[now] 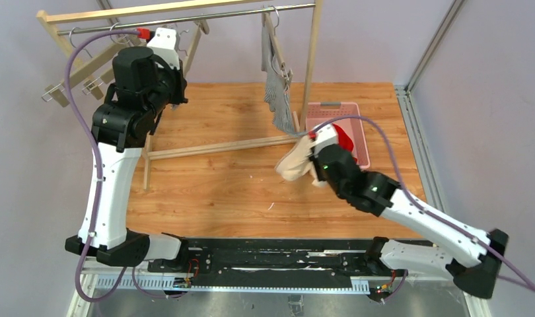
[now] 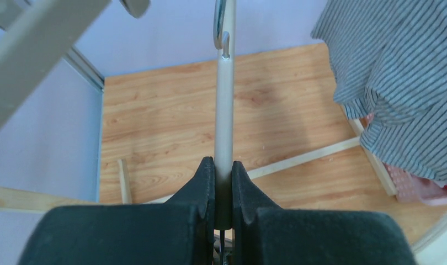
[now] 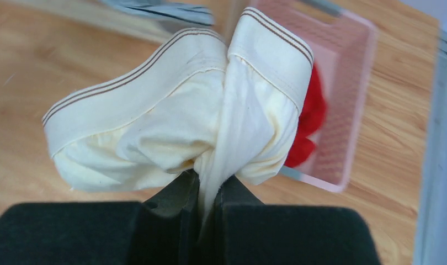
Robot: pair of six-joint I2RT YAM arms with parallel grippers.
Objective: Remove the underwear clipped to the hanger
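Right wrist view: the right end effector (image 3: 207,185) is pinched shut on the cream boxers (image 3: 171,127), bunched just ahead of its fingers, with the red pair (image 3: 312,121) in the pink basket (image 3: 348,83) beyond. The left end effector (image 2: 223,176) is clamped on an empty hanger, and the pinstriped pair (image 2: 398,83) hangs off to its right.

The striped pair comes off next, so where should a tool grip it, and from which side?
Probably pinch the loose bottom edge of the striped pair, coming from the near side. It hangs straight down from the hanger, so that edge dangles free, while its top sits close beside the rack post.
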